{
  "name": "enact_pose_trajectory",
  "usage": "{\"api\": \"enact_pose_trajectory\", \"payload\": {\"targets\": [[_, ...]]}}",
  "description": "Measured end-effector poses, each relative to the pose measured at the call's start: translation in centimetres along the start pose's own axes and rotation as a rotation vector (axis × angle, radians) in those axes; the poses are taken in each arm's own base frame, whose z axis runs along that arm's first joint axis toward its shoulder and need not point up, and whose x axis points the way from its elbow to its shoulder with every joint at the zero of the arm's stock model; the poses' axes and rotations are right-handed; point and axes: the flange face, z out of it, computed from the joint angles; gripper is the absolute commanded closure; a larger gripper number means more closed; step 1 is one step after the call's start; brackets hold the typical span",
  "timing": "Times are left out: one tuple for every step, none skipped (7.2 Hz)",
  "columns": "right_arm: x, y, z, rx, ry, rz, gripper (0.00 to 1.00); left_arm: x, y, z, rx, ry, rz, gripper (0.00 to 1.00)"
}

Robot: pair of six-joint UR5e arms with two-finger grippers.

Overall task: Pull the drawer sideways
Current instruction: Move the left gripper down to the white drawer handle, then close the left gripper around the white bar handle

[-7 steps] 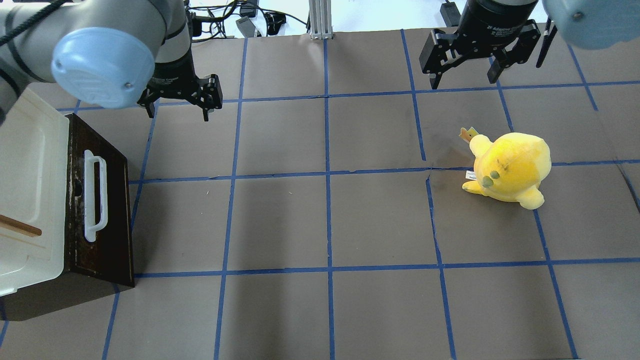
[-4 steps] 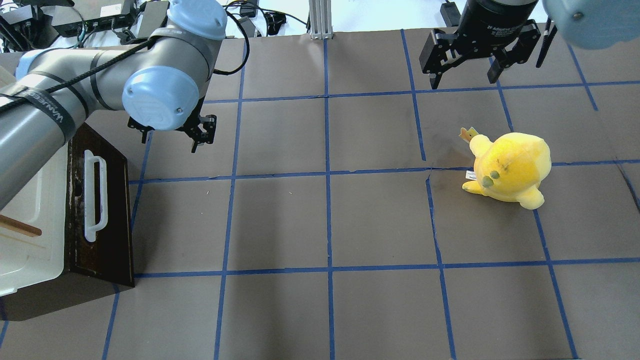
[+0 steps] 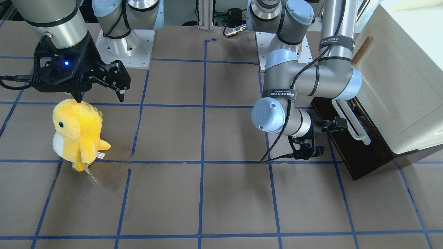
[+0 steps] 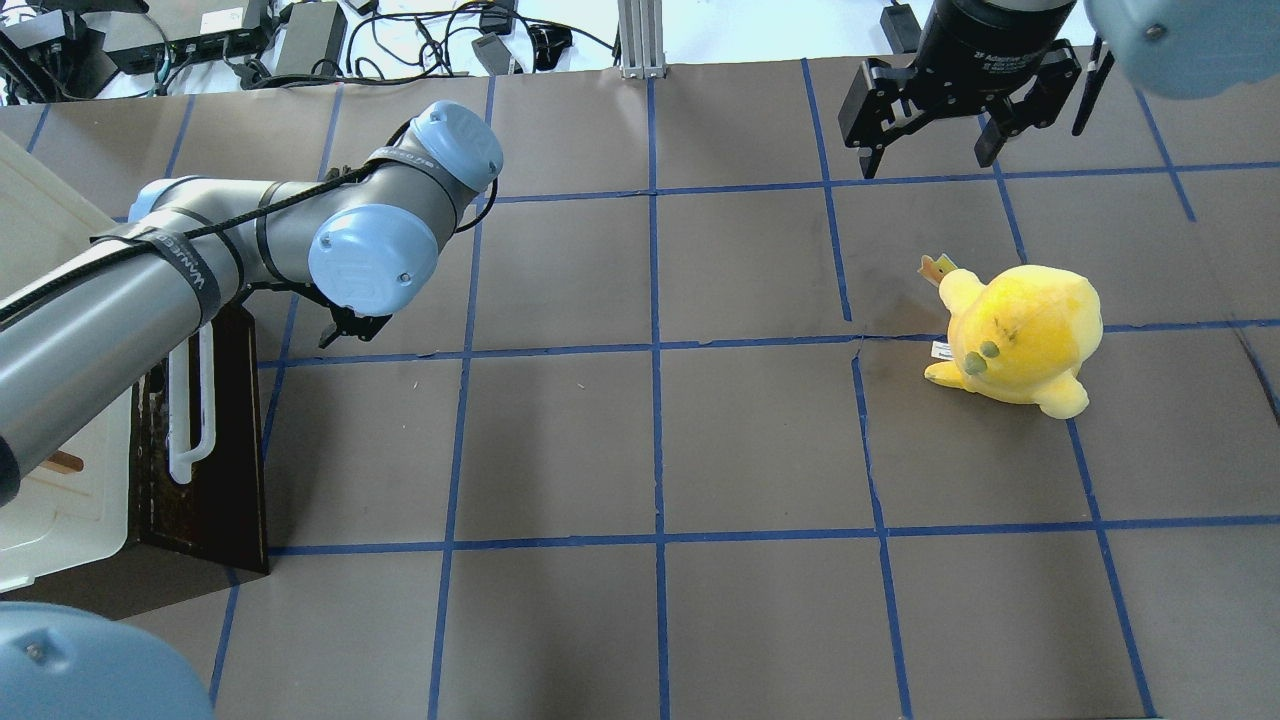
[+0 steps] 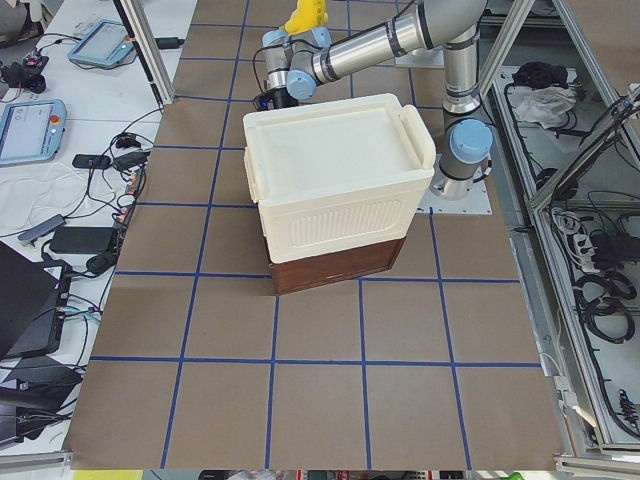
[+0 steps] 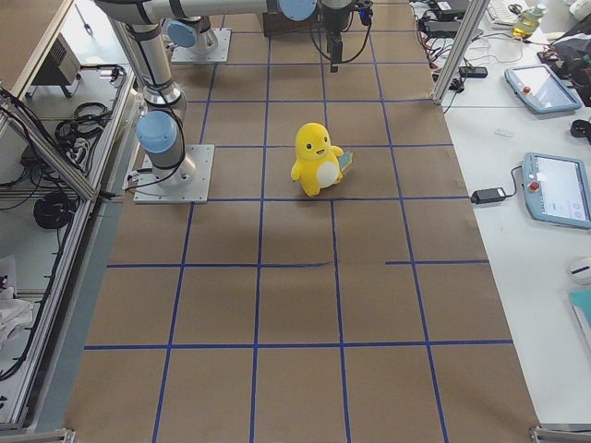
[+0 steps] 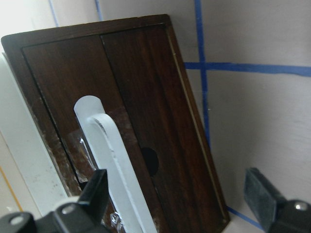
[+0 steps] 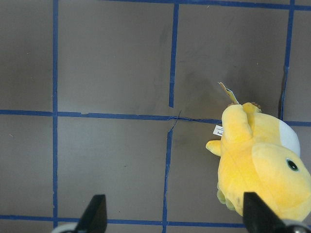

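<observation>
The drawer [image 4: 225, 450] is a dark brown front with a long white loop handle [image 4: 190, 400], under a cream cabinet at the table's left edge. No pale inner box shows. My left gripper [image 3: 327, 138] is open and empty, level with the drawer front [image 3: 349, 148] and a short way from it, apart from the handle [image 3: 353, 122]. In the left wrist view the open gripper [image 7: 177, 199] faces the front [image 7: 165, 121], with the handle [image 7: 116, 165] beside the left finger. My right gripper [image 4: 930, 140] is open and empty at the back right.
The cream cabinet [image 4: 50, 480] stands on the drawer's housing at the left edge, and it also shows in the front view [image 3: 398, 86]. A yellow plush toy [image 4: 1020, 335] sits right of centre, in front of my right gripper [image 3: 98, 95]. Blue tape lines grid the brown table.
My left arm has swung down and toward the drawer, and its wrist has turned so the open gripper faces the drawer front. The right arm, drawer and plush have not moved.
</observation>
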Motion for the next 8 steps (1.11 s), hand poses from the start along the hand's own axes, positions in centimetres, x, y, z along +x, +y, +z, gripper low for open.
{"api": "enact_pose_trajectory", "payload": {"targets": [[0.0, 0.0, 0.0, 0.000, 0.000, 0.000, 0.00, 0.9, 0.6, 1.5, -0.012, -0.079, 0.029, 0.00], [0.0, 0.0, 0.0, 0.000, 0.000, 0.000, 0.00, 1.6, 1.3, 3.2, -0.028, -0.142, 0.057, 0.00], [0.0, 0.0, 0.0, 0.000, 0.000, 0.000, 0.00, 2.0, 1.9, 4.4, -0.044, -0.177, 0.080, 0.00], [0.0, 0.0, 0.0, 0.000, 0.000, 0.000, 0.00, 2.3, 2.1, 5.0, -0.052, -0.198, 0.096, 0.00], [0.0, 0.0, 0.0, 0.000, 0.000, 0.000, 0.00, 2.3, 2.3, 5.3, -0.052, -0.224, 0.106, 0.00], [0.0, 0.0, 0.0, 0.000, 0.000, 0.000, 0.00, 2.4, 2.5, 5.5, -0.051, -0.244, 0.115, 0.02], [0.0, 0.0, 0.0, 0.001, 0.000, 0.000, 0.00, 2.3, 2.7, 5.6, -0.051, -0.252, 0.120, 0.05], [0.0, 0.0, 0.0, 0.001, 0.000, 0.000, 0.00, 2.4, 2.8, 5.7, -0.053, -0.255, 0.122, 0.10]]}}
